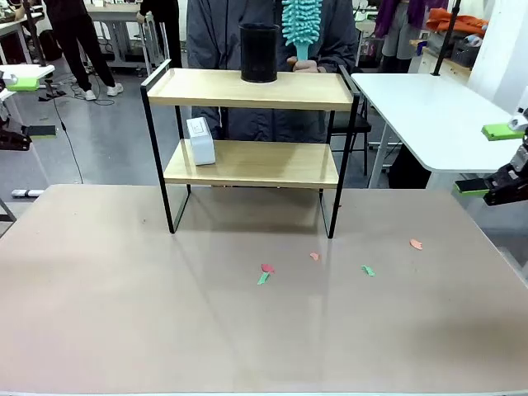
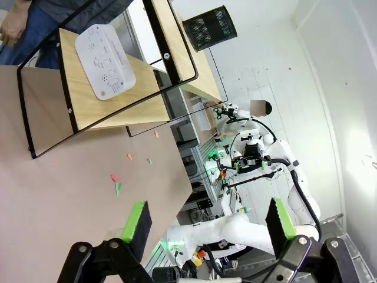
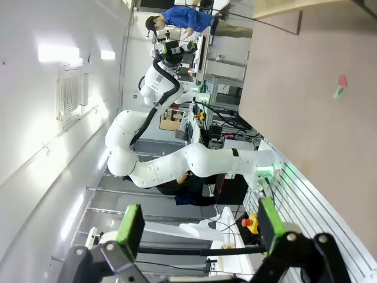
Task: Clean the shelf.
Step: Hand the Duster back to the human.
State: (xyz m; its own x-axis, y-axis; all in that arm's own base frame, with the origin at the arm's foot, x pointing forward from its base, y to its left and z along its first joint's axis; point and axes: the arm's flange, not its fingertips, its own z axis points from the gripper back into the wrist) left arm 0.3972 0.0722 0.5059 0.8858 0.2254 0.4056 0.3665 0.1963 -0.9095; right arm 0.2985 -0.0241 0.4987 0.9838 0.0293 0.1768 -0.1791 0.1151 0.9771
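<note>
The shelf [image 1: 252, 89] stands at the middle back of the brown table, two light wooden boards in a thin black frame. A black mesh cup [image 1: 259, 52] sits on its top board and a white device [image 1: 200, 140] on the lower one. Behind it a person holds a teal duster [image 1: 302, 29] upright above the top board. My left gripper [image 1: 29, 106] hangs open off the table's left edge. My right gripper [image 1: 488, 159] is open at the right edge. The left wrist view has the open gripper [image 2: 209, 221] far from the shelf [image 2: 106, 94], device [image 2: 106, 62] and cup [image 2: 209, 28]. In the right wrist view the gripper [image 3: 199, 223] stands open on nothing.
Small paper scraps lie on the table in front of the shelf: a red and green one [image 1: 265, 272], a pink one [image 1: 314, 256], a green one [image 1: 368, 270], an orange one [image 1: 416, 244]. A white table [image 1: 437, 107] stands at the back right.
</note>
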